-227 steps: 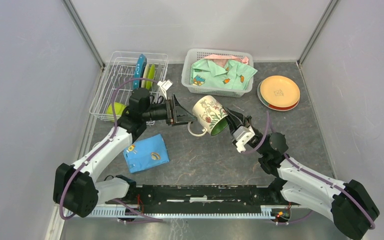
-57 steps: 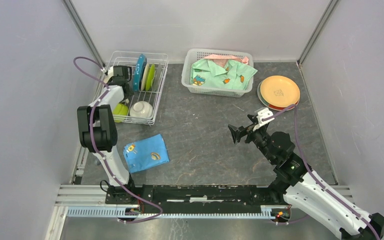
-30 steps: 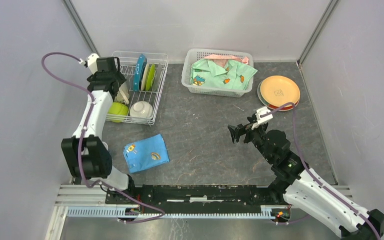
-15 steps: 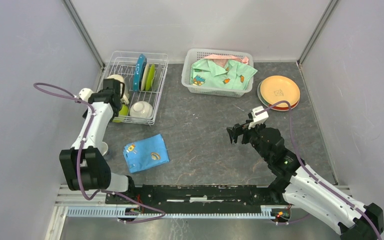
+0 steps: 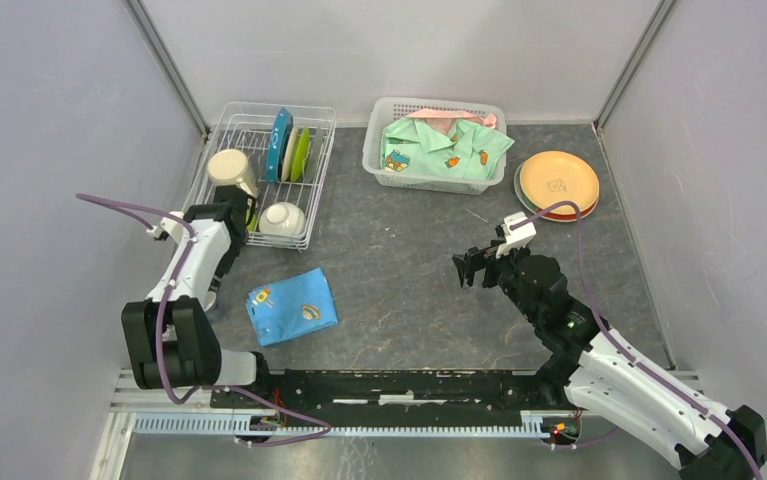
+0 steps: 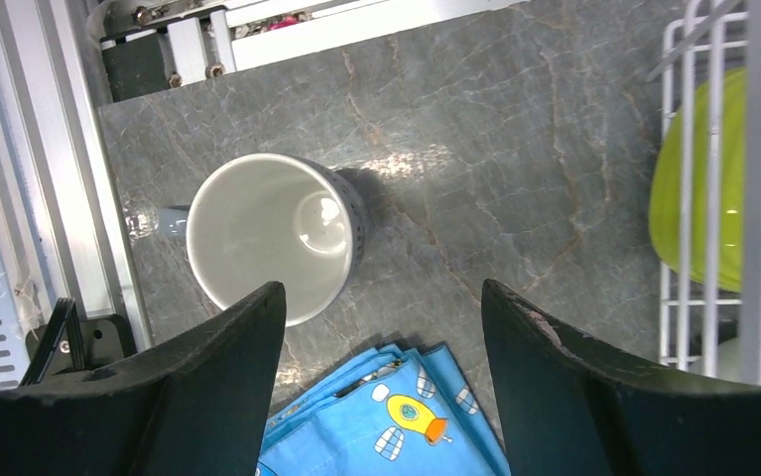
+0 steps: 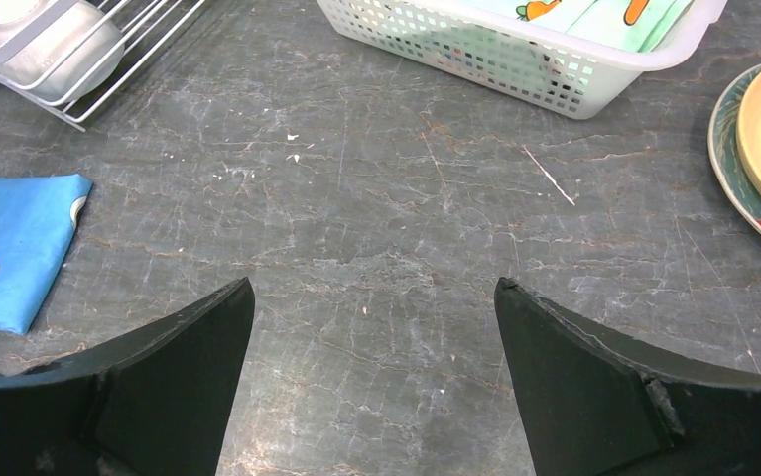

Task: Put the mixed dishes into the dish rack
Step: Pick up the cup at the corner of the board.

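Observation:
The white wire dish rack (image 5: 221, 136) stands at the back left. In it are a blue plate (image 5: 279, 142), a green plate (image 5: 302, 152), a white bowl (image 5: 284, 218) and a beige mug (image 5: 231, 168) set mouth down. My left gripper (image 5: 231, 222) (image 6: 381, 297) hangs open and empty at the rack's near left corner. It is above a grey mug (image 6: 267, 238) that stands on the table. A lime-green dish (image 6: 698, 178) shows through the rack wires. Orange and red plates (image 5: 557, 185) are stacked at the right. My right gripper (image 5: 464, 268) (image 7: 373, 288) is open over bare table.
A white latticed basket (image 5: 437, 172) (image 7: 515, 50) with green clothing stands at the back centre. A folded blue cloth (image 5: 291, 306) (image 6: 396, 416) lies near the left arm. Aluminium rails (image 6: 68, 198) run along the left edge, and grey walls close in the sides.
My left arm has drawn back from the rack toward the near side, leaving the beige mug in the rack. The right arm has barely moved.

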